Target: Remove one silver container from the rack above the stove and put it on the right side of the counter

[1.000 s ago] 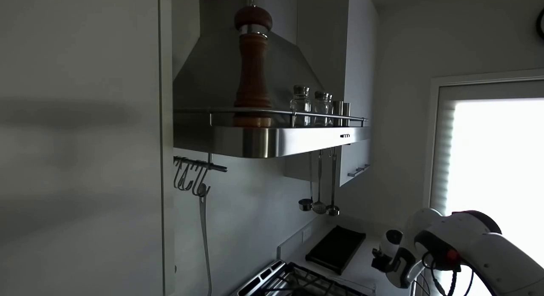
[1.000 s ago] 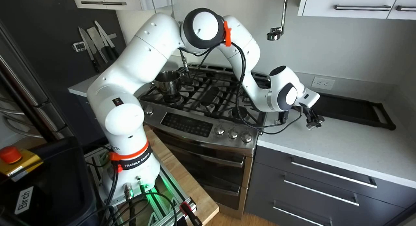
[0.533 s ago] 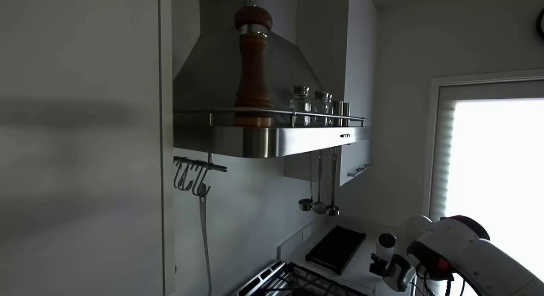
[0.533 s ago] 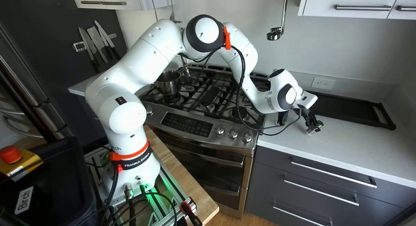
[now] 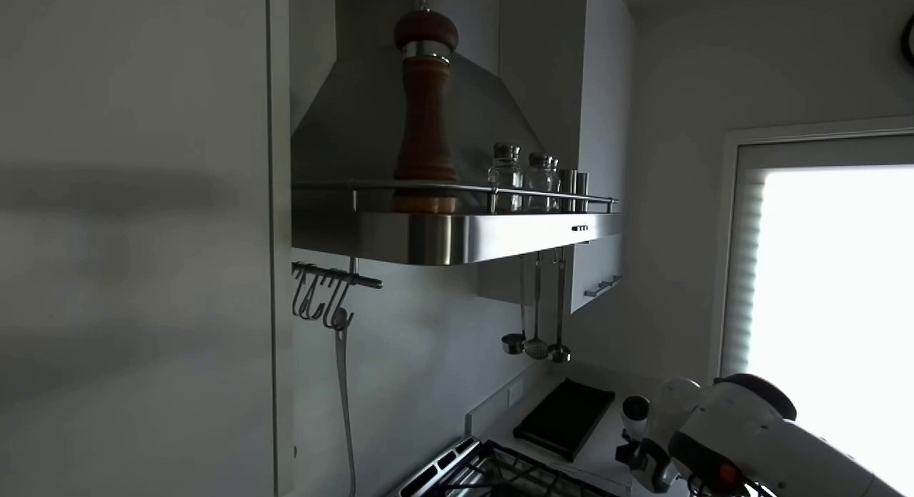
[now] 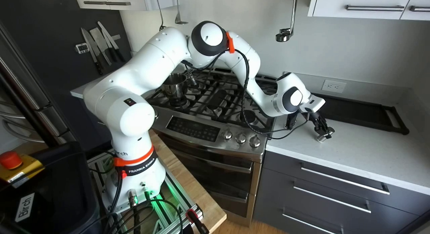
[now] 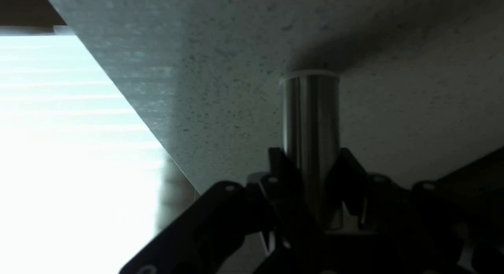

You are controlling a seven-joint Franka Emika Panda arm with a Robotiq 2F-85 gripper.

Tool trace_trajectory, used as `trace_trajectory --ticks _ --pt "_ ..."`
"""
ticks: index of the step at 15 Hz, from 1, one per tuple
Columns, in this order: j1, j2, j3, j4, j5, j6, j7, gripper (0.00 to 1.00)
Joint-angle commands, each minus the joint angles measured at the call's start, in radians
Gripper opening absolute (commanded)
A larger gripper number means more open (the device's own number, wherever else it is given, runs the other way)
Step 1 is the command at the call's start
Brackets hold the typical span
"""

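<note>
Between the dark fingers of my gripper (image 7: 309, 163) is a silver container (image 7: 311, 112), a slim metal cylinder gripped near one end. Its free end points at the speckled counter (image 7: 236, 97), with a shadow right beside it; whether the two touch I cannot tell. In an exterior view the container (image 6: 321, 138) leans slightly, just under the gripper (image 6: 324, 130), over the counter (image 6: 366, 153) to the right of the stove (image 6: 215, 103). Two more silver containers (image 5: 568, 190) stand behind the rail on the steel rack (image 5: 521, 234).
A dark tray (image 6: 356, 112) lies on the counter behind the gripper, against the wall. Arm cables (image 6: 247, 89) loop down across the stove's right side. A steel pot (image 6: 174, 86) sits on the left burner. Glass jars (image 5: 505, 179) and a wooden mill (image 5: 426, 118) share the rack.
The arm has come down, its elbow sinking and drawing back a little. My gripper, still holding the container, has dropped slightly closer to the counter.
</note>
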Motion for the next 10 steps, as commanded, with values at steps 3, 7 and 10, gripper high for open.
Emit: trace_trajectory --ticks 3,7,10 --pt "0.046 0.076 -0.055 0.043 0.076 -0.057 -0.003 0.11" --pt "0.051 0.084 -0.061 0.048 0.082 -0.065 -0.005 0.67" --pt "0.049 0.092 -0.058 0.051 0.085 -0.064 -0.008 0.91"
